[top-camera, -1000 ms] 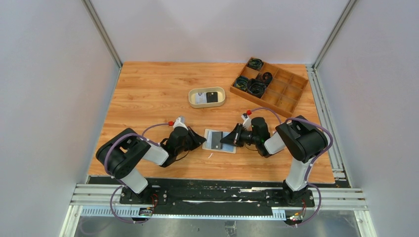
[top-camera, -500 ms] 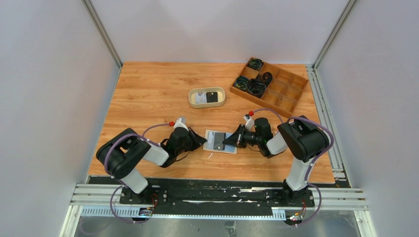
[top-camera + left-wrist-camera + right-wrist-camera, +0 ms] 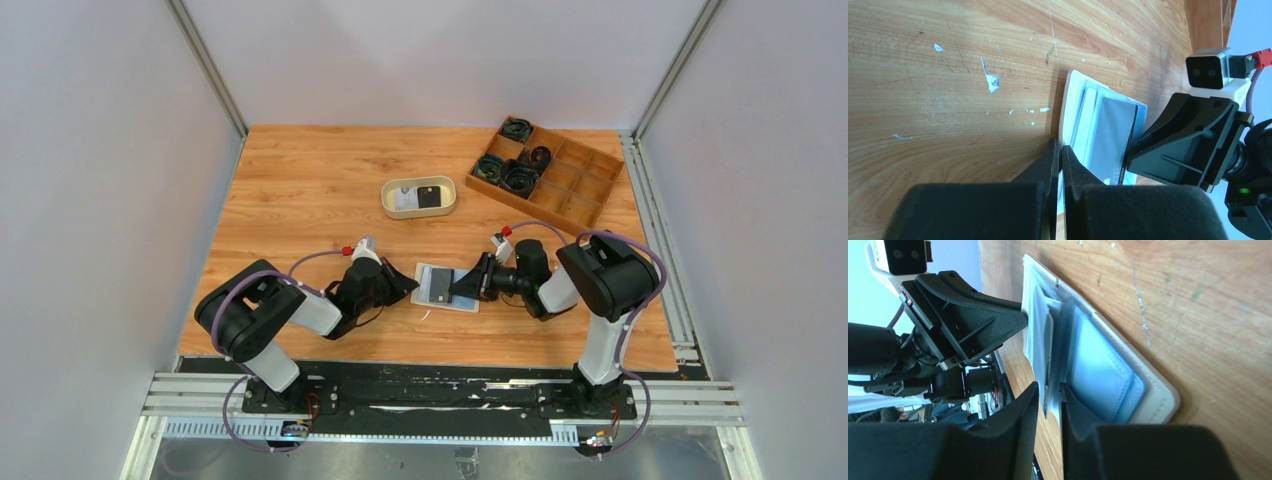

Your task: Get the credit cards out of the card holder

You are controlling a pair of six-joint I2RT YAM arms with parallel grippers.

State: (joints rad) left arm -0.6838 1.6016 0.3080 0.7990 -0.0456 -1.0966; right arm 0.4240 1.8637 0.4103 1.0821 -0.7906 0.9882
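Observation:
The card holder [image 3: 441,287] lies open on the table between my two grippers, pale blue inside. My left gripper [image 3: 409,284] is shut on its left edge; in the left wrist view the jaws [image 3: 1061,151] pinch the rim of the card holder [image 3: 1074,100]. My right gripper [image 3: 460,286] reaches in from the right. In the right wrist view its jaws [image 3: 1049,390] stand narrowly apart with the edge of a grey credit card [image 3: 1047,347] between them, above the card holder [image 3: 1108,372]. The card also shows in the left wrist view [image 3: 1111,135].
An oval beige tray [image 3: 419,211] behind the card holder holds a white card and a black card. A wooden compartment box [image 3: 580,190] with black cable coils stands at the back right. The table's front edge is close behind both arms.
My right gripper drew back slightly to the right, then eased left again at the card holder. My left gripper has not moved.

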